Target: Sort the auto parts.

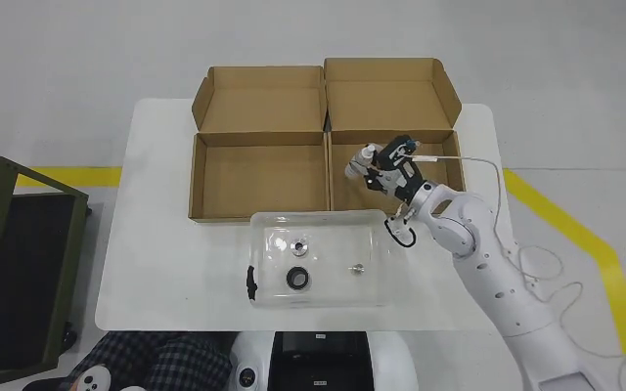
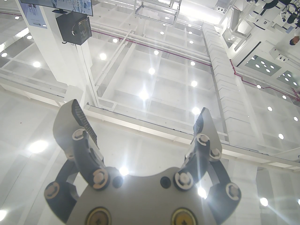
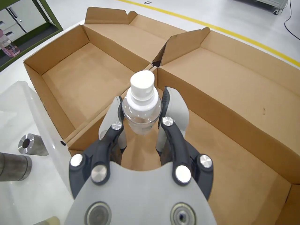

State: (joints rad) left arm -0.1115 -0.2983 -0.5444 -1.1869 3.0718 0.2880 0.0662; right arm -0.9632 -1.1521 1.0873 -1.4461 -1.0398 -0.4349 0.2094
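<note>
Right pincer (image 3: 143, 100) is clamped on the small clear plastic spray bottle with a white cap (image 3: 142, 87), holding it over the right-hand open brown cardboard box (image 3: 234, 94), close to the wall beside its neighbour. It looks light, stiff and probably slippery; I'd grip the body below the collar. Left pincer (image 2: 139, 107) is spread apart, empty.
</note>
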